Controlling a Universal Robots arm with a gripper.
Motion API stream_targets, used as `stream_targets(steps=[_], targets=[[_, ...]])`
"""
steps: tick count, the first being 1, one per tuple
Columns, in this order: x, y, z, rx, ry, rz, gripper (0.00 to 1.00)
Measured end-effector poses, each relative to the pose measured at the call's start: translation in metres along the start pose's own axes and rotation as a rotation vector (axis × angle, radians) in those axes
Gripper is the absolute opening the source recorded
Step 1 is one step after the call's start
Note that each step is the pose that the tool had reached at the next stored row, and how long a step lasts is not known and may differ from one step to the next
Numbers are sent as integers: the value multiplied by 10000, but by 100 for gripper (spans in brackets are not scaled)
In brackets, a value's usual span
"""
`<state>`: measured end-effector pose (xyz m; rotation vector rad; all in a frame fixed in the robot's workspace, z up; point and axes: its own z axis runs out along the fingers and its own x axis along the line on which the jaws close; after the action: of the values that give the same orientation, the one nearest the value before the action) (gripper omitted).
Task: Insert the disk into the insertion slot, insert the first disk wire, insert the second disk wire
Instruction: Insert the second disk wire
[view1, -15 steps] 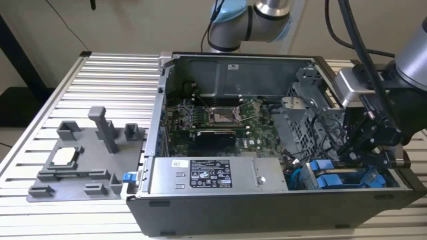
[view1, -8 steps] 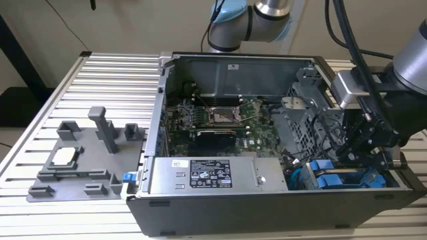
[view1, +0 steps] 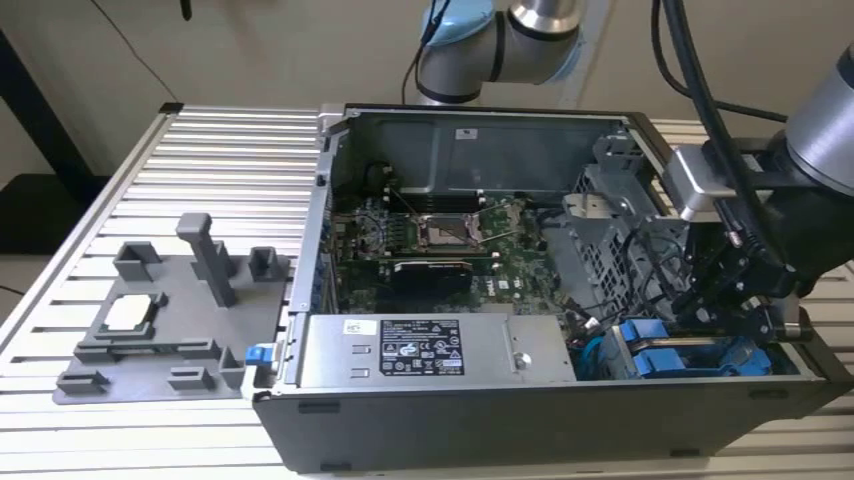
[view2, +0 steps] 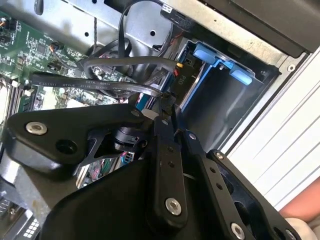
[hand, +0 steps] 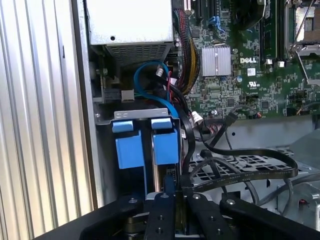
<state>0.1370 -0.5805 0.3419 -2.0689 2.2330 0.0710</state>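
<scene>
fingers (view2: 167, 107) are seen nearly shut on a thin black wire (view2: 100, 85), just beside the disk (view2: 197, 75) already seated in the slot (view2: 220, 105).

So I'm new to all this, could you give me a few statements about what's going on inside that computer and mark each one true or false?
1. The tool is down inside the open computer case, beside the blue bracket. True.
2. The blue bracket sits in the metal drive bay. True.
3. The grey fixture tray lies inside the case. False: it lies outside, on the slatted table, at the exterior view's left.
4. The power supply is missing. False: it sits in the case beside the bay.
</scene>
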Motion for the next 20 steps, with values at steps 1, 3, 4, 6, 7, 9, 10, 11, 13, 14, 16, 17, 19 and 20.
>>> stream_targets(steps=[1,3,4,6,7,9,10,11,13,14,16,17,19,20], targets=[[0,-1,6,0,-3,-1,16],[3,0,26,-1,-11,0,16],[4,0,35,-1,-9,-1,16],[5,0,50,0,-5,-1,16],[6,1,53,0,0,0,16],[6,1,60,0,-5,2,16],[7,1,64,-1,-13,4,17],[7,1,64,-1,-14,4,17],[6,1,52,-6,-20,5,24],[4,0,35,-11,-18,6,24],[0,-1,-4,-16,-20,6,24],[-2,-2,-22,-17,-18,6,24],[-7,-3,-71,-18,-20,7,24],[-11,-5,-104,-18,-20,7,24]])
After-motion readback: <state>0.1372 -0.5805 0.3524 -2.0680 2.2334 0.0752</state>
